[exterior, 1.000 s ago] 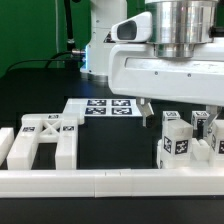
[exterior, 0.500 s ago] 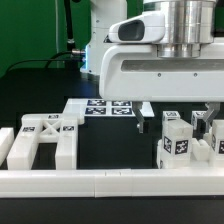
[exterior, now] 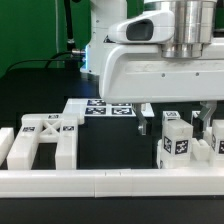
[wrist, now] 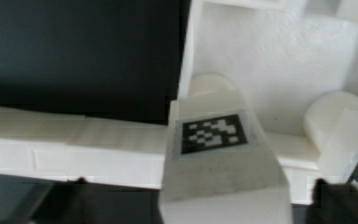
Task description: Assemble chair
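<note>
Leg (exterior: 178, 140) stands at the exterior view's right, just behind the rail (exterior: 100, 182), with a 2nd leg (exterior: 218, 140) near it. I see the gripper (exterior: 177, 112) over the 1st leg, fingers (exterior: 147, 113) spread on either side and gripping nothing. Frame (exterior: 45, 140) lies at that view's left. Marker board (exterior: 105, 108) lies farther back.

You are getting bright, even light; it is washing out the white leg (wrist: 217, 150) in the soft, blurry wrist view, while the black table (exterior: 110, 140) is reading dull.
</note>
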Robot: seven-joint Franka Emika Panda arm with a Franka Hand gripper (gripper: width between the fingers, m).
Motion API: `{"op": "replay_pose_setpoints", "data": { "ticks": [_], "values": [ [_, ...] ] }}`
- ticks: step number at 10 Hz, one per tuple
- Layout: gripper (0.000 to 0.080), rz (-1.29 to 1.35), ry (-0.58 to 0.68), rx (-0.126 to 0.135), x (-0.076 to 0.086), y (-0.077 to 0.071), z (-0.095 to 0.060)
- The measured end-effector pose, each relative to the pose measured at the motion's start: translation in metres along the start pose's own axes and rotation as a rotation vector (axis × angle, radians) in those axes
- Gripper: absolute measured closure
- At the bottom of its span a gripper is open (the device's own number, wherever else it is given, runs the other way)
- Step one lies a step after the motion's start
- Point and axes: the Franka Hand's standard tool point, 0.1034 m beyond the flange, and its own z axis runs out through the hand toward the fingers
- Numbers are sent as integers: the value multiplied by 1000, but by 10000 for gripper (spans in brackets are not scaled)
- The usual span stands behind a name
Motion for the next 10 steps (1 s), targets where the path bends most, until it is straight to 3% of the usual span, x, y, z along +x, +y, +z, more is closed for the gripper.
{"op": "replay_pose_setpoints", "data": {
  "ticks": [1, 2, 3, 10],
  "values": [
    [375, 2, 0, 0, 0, 0, 0],
    [375, 20, 0, 0, 0, 0, 0],
    [514, 55, 0, 1, 0, 0, 0],
    [511, 530, -48, -11, -13, 2, -2]
  ]
}}
